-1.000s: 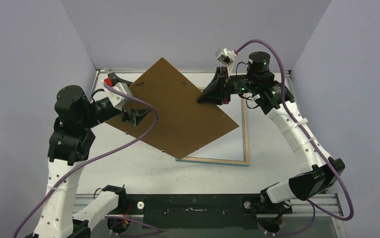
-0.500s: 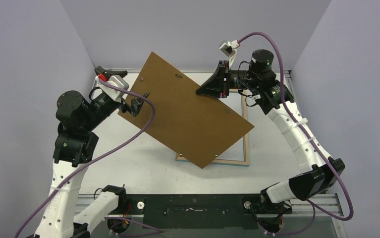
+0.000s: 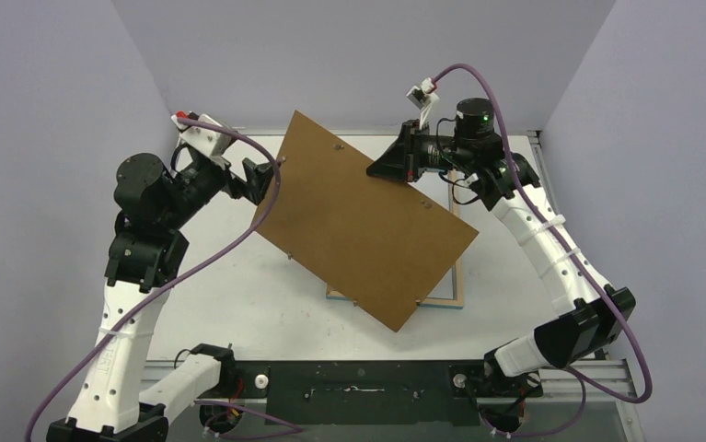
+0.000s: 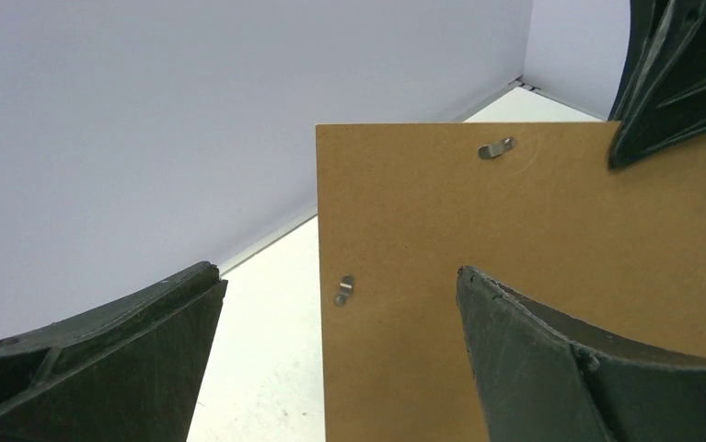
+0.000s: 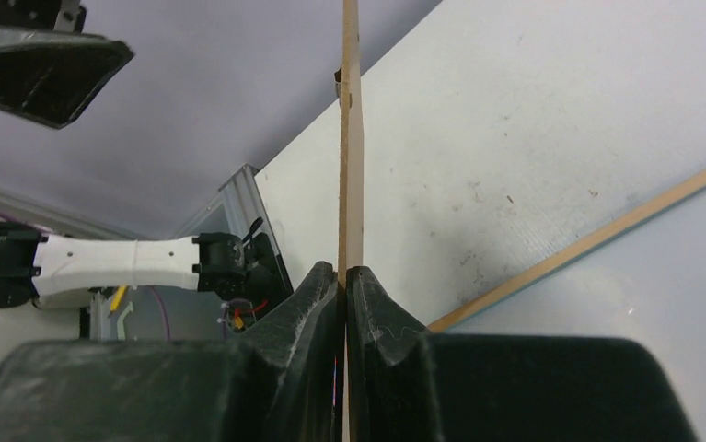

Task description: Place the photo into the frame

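Two arms, one board: my right jaws pinch the upper edge of the brown backing board [image 3: 367, 221] and hold it tilted in the air above the frame [image 3: 439, 302]. My left jaws stand spread wide just beside the board's far-left corner; whether a tip brushes it I cannot tell. The frame lies flat on the worktop [image 3: 238, 295], wood-coloured side up, with its near and right rails showing past the board's lower edge. The photo appears in none of my views, and I cannot tell whether it lies beneath the board.

By my reading, the step in hand is turning the backing board and bringing my left jaws to its edge, to fit it onto the frame. The next move calls for my left jaws to take the board's left edge while the board stays up over the frame. The board's low corner hangs over the frame's near rail, so it wants lift before any swing. Open worktop lies to the left and near side. Walls close in at the back and both sides, and small metal clips [image 4: 496, 147] stud the board's face.
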Available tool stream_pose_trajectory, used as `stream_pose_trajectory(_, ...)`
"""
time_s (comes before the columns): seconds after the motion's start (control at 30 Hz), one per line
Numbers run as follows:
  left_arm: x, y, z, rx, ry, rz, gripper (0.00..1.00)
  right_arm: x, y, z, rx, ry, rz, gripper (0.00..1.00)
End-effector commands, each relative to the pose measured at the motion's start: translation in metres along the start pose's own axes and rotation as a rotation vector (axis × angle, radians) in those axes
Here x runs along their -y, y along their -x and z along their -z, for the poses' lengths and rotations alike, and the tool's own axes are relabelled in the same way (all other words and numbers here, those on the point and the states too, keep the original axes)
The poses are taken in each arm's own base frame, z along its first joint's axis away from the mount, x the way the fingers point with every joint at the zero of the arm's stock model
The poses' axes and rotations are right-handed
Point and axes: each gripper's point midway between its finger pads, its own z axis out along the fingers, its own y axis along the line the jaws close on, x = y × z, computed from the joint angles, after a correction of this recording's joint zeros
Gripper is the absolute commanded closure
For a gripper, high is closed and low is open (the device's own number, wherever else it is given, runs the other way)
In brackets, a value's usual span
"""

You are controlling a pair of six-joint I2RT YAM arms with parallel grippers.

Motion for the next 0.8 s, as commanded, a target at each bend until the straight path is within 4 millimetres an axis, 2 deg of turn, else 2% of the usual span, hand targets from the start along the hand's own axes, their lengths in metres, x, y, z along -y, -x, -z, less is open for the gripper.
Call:
stream_pose_trajectory(0.0,-0.001,-0.007,-0.005,-0.007,0.046,0.184,0.03,0.024,0.006,-0.01,0.056,-0.108,-0.142,1.0)
stream_pose_trajectory(0.13,0.001,-0.027,-0.012,-0.037,0.051,0.276,0.03,0.044,0.007,-0.022,0.109,-0.151,-0.277,1.0)
stream_pose_trajectory(0.27,0.008,-0.058,-0.019,-0.158,0.031,0.36,0.03,0.057,0.012,-0.03,0.148,-0.175,-0.351,1.0)
stream_pose_trajectory(0.33,0.007,-0.076,-0.023,-0.223,0.039,0.396,0.03,0.055,0.028,-0.03,0.222,-0.157,-0.344,1.0)
stream_pose_trajectory(0.43,0.003,-0.092,-0.025,-0.247,0.073,0.414,0.03,0.059,0.038,-0.029,0.272,-0.165,-0.369,1.0)
stream_pose_trajectory(0.63,-0.006,-0.104,-0.023,-0.218,0.132,0.39,0.03,0.081,0.04,-0.03,0.337,-0.206,-0.436,1.0)
stream_pose_trajectory(0.77,-0.01,-0.115,-0.024,-0.27,0.176,0.451,0.03,0.099,0.047,-0.02,0.437,-0.273,-0.427,1.0)
